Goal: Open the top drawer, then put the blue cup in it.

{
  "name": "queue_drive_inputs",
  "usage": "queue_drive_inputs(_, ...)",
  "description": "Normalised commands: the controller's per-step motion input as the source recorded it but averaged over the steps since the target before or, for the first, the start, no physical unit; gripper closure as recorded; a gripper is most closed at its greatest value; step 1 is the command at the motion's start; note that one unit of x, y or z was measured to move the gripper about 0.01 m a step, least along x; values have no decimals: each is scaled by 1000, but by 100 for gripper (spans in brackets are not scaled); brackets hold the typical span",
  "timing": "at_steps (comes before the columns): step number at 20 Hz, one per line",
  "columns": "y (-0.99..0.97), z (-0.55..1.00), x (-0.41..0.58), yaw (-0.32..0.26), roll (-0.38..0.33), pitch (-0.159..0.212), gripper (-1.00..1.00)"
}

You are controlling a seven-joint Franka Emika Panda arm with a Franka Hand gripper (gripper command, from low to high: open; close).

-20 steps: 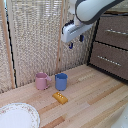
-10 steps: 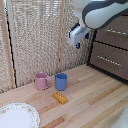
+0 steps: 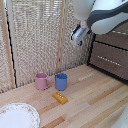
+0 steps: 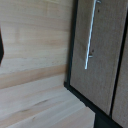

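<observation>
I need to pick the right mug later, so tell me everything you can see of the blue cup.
The blue cup is a small, plain blue cylinder, glossy like ceramic or plastic, standing upright with its mouth open upward. It stands on the wooden table, beside the pink mug on the exterior view's right; whether they touch is unclear. A small yellow block lies just in front. Its handle is not clearly visible. Nothing grips it.
</observation>
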Motion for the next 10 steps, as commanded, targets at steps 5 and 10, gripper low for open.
queue_drive_inputs(5,-213,-6,277,-1,-375,0,-100)
queue_drive_inputs(10,-233,0,507,-74,-375,12,-100)
